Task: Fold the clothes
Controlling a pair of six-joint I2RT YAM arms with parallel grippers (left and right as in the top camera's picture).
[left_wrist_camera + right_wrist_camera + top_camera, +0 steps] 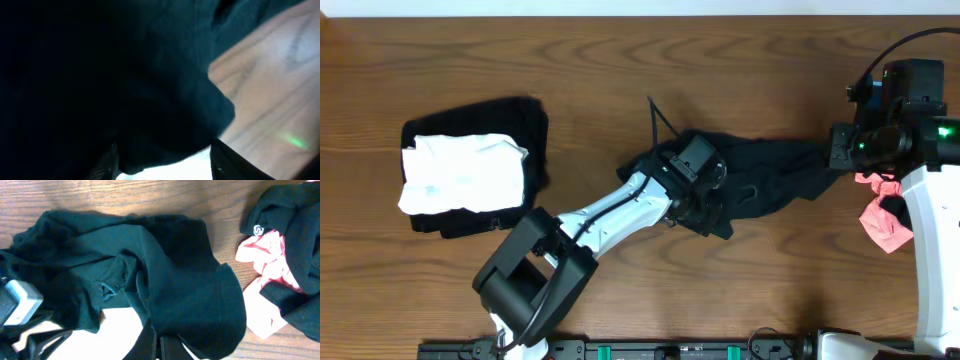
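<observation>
The counter (620,60) is brown wood-grain and carries 3 groups of clothes. Group 1, at the left: a folded black garment (525,125) lies flat with a white garment (460,175) on top of it; the black cloth shows along the far, right and near edges of the white one. Group 2, at the centre: a black T-shirt (770,180) lies crumpled and drawn out toward the right. Group 3, at the right edge: a pink garment (885,225) lies bunched, with a second black garment (295,220) across it; this one carries a small white logo (258,230). The left gripper (165,162) is at the left end of the black T-shirt. Its jaws stand spread, with a fold of the black cloth bulging in front of and between them; the wrist view does not show the cloth pinched. The right gripper (157,347) is at the right end of the same T-shirt, just beside the pink garment. Its jaws are pressed together on a ridge of the black cloth, which rises toward them from the counter. The T-shirt lies between the 2 grippers, well apart from group 1.
</observation>
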